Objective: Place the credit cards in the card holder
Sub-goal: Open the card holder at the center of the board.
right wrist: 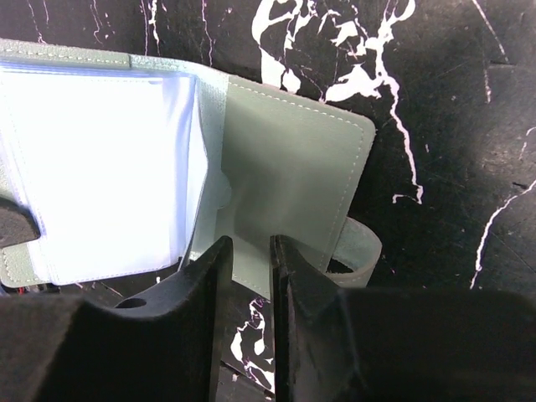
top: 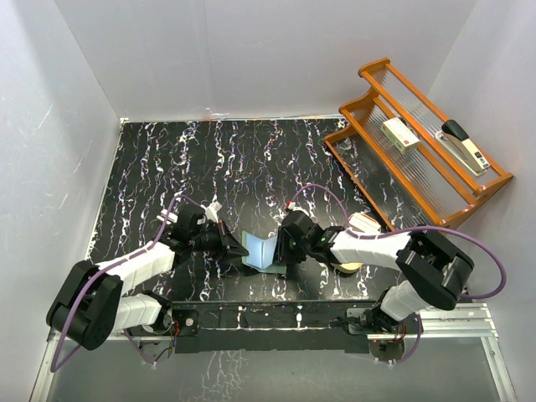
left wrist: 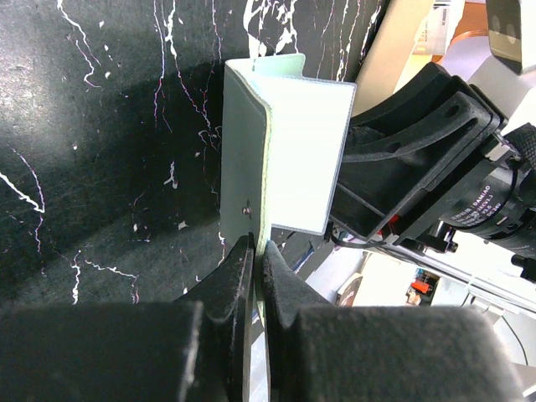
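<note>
Card holder (top: 261, 251) at 6 o'clock from mat centre, near the front edge, raised and spread into a V between the two arms. Left gripper (left wrist: 258, 251) at its 9 o'clock, pinched tight on the edge of one flap. Likely there to anchor that half and stop the fold springing shut. Right gripper (right wrist: 249, 255) at its 3 o'clock, jaws narrow, lower edge of the other flap lying in the gap. True bite or mere bracing: cannot tell. Probably posted to keep the pocket side turned outward and reachable.

Snap tab (right wrist: 362, 249) hanging loose at 4 o'clock of that flap, out of the way. Clear sleeves (right wrist: 100, 167) fanned at 9 o'clock, washed out by glare; card inside or not, unreadable. No loose credit cards found in any view.

Judged step: opening and steadying, insertion not yet begun.

Tan round object (top: 347, 266) under the right forearm. Wooden rack (top: 419, 142) at 2 o'clock, uninvolved.
</note>
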Controlling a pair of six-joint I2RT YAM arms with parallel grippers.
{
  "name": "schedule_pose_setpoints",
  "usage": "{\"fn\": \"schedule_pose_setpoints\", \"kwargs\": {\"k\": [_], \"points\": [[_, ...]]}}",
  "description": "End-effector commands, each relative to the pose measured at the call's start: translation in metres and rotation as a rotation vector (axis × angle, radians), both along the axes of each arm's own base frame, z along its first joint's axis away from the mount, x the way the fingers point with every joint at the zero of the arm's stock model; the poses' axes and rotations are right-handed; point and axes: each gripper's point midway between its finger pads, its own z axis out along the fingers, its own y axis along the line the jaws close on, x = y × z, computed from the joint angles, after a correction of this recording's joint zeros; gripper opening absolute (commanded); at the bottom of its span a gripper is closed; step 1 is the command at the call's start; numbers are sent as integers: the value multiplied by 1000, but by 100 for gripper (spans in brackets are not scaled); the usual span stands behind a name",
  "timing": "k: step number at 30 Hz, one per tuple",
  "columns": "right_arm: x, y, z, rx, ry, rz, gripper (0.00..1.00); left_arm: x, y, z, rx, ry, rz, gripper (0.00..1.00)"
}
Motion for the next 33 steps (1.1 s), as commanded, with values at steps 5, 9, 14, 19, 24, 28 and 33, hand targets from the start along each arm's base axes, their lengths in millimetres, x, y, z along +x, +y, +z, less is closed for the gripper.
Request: {"fn": "schedule_pose_setpoints", "kwargs": {"k": [5, 9, 14, 19, 24, 28, 33], "points": [[8, 11, 46, 119, -74, -29, 41, -6, 1, 8, 7, -39, -44, 0], [13, 23, 76, 222, -95, -57, 57, -11, 6, 4, 40, -40, -54, 0], [16, 36, 82, 243, -82, -38, 73, -14, 6, 3, 30, -36, -52, 0], [20, 48, 73, 223, -50, -15, 75, -16, 7, 1, 31, -32, -53, 0], [22, 58, 65, 227, -32, 0, 74, -18, 8, -2, 34, -27, -54, 0], [19, 62, 59, 231, -13, 11, 76, -20, 8, -4, 33, -21, -55, 0], [16, 66, 54, 235, 6, 28, 82, -20, 7, -6, 27, -16, -51, 0]]}}
